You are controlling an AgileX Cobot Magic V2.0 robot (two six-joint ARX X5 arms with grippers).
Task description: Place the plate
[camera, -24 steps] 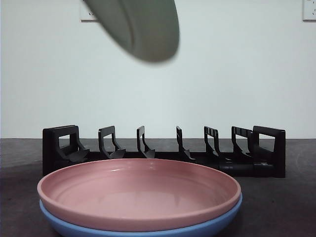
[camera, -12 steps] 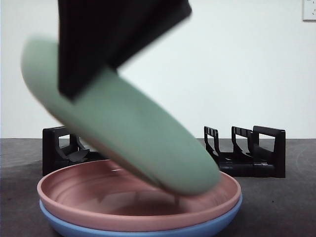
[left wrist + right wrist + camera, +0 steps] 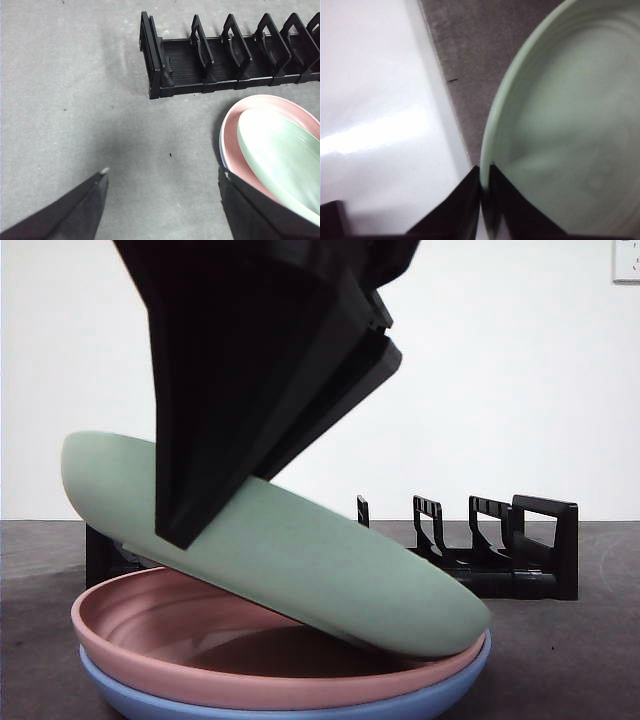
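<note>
Right end effector clenched on rim of pale green ceramic-looking plate; plate tilted below it, low edge probably touching pink plate. Stiff, smooth, breakable: rim-only pinch, slippery. Left end effector released, idle beside.

The right pincer comes down into the front view from above as a big dark mass, left of centre and near the camera, angled so its tip points down and to the left. Its two black jaws are pressed close together on the rim of the green plate, one jaw on each face of the rim, and carry it tilted. The left pincer hangs above the table with its jaws spread wide apart and nothing between them; one jaw tip shows a pale end.
</note>
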